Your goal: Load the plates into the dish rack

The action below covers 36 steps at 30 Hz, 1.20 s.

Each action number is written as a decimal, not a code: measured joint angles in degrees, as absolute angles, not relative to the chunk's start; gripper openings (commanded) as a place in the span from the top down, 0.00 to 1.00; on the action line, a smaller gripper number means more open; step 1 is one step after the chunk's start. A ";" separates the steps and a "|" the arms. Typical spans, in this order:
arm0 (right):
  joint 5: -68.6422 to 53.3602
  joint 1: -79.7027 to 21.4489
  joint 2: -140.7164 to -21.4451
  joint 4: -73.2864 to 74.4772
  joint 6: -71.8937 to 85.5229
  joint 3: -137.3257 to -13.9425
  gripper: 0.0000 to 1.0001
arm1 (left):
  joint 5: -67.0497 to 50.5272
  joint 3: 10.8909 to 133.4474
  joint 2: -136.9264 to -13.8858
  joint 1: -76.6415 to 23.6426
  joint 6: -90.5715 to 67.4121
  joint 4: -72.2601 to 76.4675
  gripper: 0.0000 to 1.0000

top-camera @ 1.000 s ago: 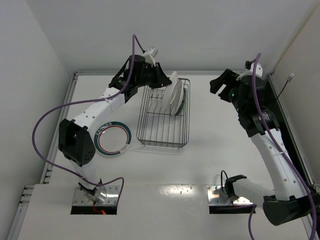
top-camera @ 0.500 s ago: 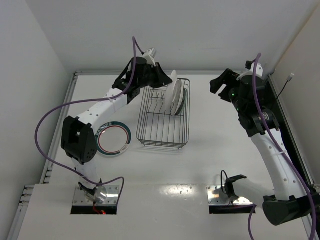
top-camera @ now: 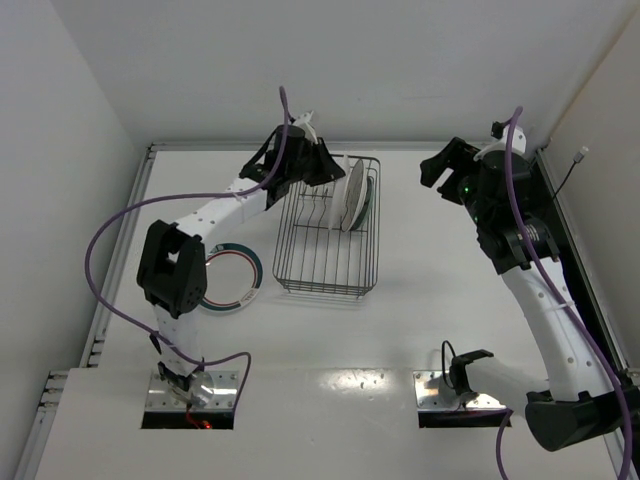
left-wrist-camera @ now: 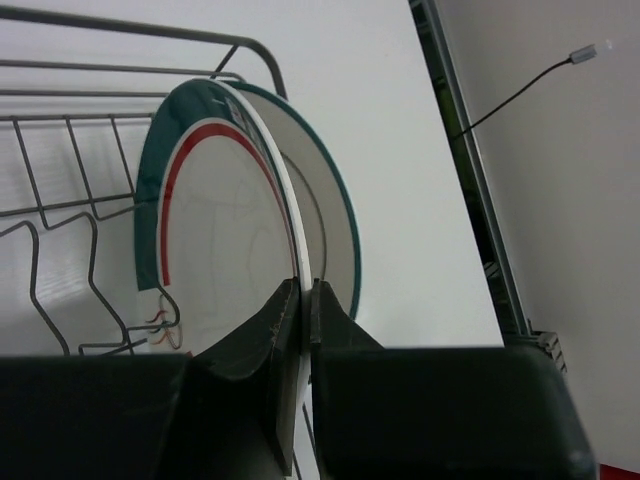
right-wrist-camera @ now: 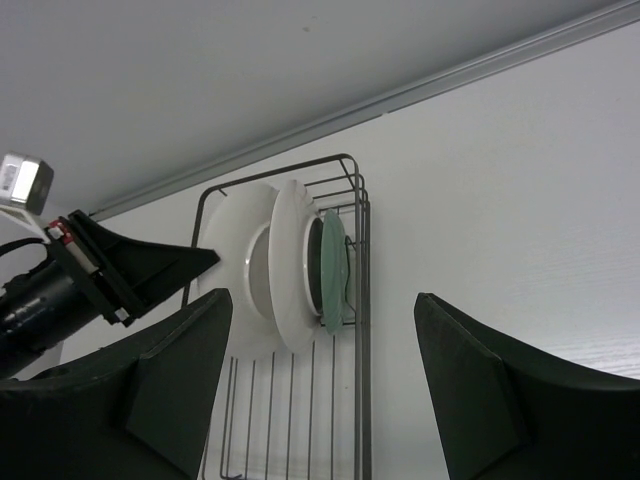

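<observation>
The dish rack (top-camera: 325,270) stands at the middle back of the table. My left gripper (top-camera: 328,168) is shut on the rim of a white plate with green-red rim rings (left-wrist-camera: 220,230) and holds it upright inside the rack (left-wrist-camera: 120,25), close against two plates (top-camera: 368,200) that stand on edge at the far end. In the right wrist view the held plate (right-wrist-camera: 232,300) is leftmost, then a white plate (right-wrist-camera: 295,260), then the small teal plate (right-wrist-camera: 335,270). A second ringed plate (top-camera: 238,283) lies flat left of the rack. My right gripper (top-camera: 443,165) is open and empty, right of the rack.
The rack's near half (right-wrist-camera: 364,400) holds only bare wires and prongs. A raised rail runs along the table's back edge (top-camera: 420,146) and right edge (left-wrist-camera: 470,180). My left arm (top-camera: 175,270) partly covers the flat plate.
My left arm has moved down, lowering the ringed plate into the rack. The right arm has not moved.
</observation>
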State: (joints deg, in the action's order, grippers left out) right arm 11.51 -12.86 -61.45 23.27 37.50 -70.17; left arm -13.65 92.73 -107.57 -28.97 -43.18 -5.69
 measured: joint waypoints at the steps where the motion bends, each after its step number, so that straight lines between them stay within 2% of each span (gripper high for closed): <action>1: 11.51 -12.88 -61.45 23.27 37.50 -70.17 0.30 | -13.45 92.77 -108.20 -28.97 -43.13 -5.65 1.00; 3: 11.51 -12.86 -61.45 23.27 37.50 -70.17 0.30 | -13.02 93.27 -109.67 -28.95 -42.96 -6.13 0.99; 4: 11.44 -12.80 -61.45 23.27 37.45 -70.17 0.30 | -12.75 93.51 -110.43 -28.97 -42.92 -6.37 0.91; 6: 11.38 -12.47 -61.45 23.38 37.41 -70.17 0.30 | -12.62 94.19 -111.74 -28.97 -42.70 -5.89 0.82; 7: 11.31 -12.19 -61.45 23.49 37.36 -70.15 0.30 | -12.73 94.21 -112.01 -28.99 -42.70 -5.96 0.72; 9: 11.18 -11.68 -61.45 23.75 37.28 -69.97 0.30 | -12.71 94.48 -112.05 -29.28 -42.44 -6.46 0.62; 10: 11.03 -11.46 -61.47 23.88 37.28 -69.93 0.30 | -12.73 94.83 -112.05 -29.43 -42.24 -6.87 0.48; 12: 10.44 -11.27 -61.47 24.18 37.26 -69.82 0.30 | -12.78 96.31 -112.07 -29.82 -41.65 -8.10 0.34; 13: 10.31 -11.22 -61.47 24.16 37.26 -69.73 0.30 | -12.73 97.58 -112.12 -30.04 -41.36 -9.26 0.20; 15: 9.91 -11.20 -61.47 24.16 37.23 -69.43 0.30 | -12.73 100.82 -112.22 -30.48 -40.10 -11.57 0.00; 20: 9.37 -11.16 -61.87 24.23 37.23 -69.08 0.30 | -11.33 109.54 -111.90 -31.75 -36.75 -17.21 0.00; 23: 9.17 -11.09 -61.93 24.23 37.23 -69.01 0.30 | -5.76 110.04 -108.44 -32.45 -33.95 -22.22 0.00; 31: 8.38 -10.61 -61.93 24.01 37.23 -68.69 0.30 | 16.97 93.69 -83.44 -29.65 -33.87 -36.10 0.00; 36: 6.96 -10.61 -62.35 23.94 37.26 -67.90 0.30 | 22.96 80.53 -76.36 -26.39 -35.24 -42.00 0.00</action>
State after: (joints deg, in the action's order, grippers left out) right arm 6.96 -10.61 -62.35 23.94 37.26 -67.90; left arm 22.96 80.53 -76.36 -26.39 -35.24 -42.00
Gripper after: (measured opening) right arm 0.706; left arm 1.000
